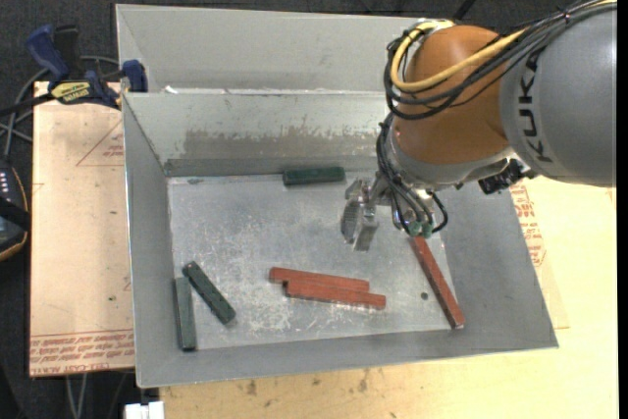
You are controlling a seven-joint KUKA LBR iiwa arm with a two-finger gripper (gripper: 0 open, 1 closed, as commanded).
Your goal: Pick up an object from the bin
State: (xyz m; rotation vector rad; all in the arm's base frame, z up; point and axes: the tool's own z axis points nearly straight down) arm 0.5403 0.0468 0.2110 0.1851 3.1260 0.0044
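Observation:
My gripper (359, 225) hangs over bare bin floor right of the middle, open, with nothing between its fingers. Just below it lie two red-brown flat blocks (329, 288), side by side and slightly offset. A long red-brown stick (438, 281) lies slanted to the gripper's right, its upper end under the wrist. A short dark green block (314, 176) rests against the back wall, up and left of the gripper.
Two dark green sticks lie at the front left: one slanted (209, 292), one along the left wall (184, 314). The arm's orange cover and cables hang over the bin's back right corner.

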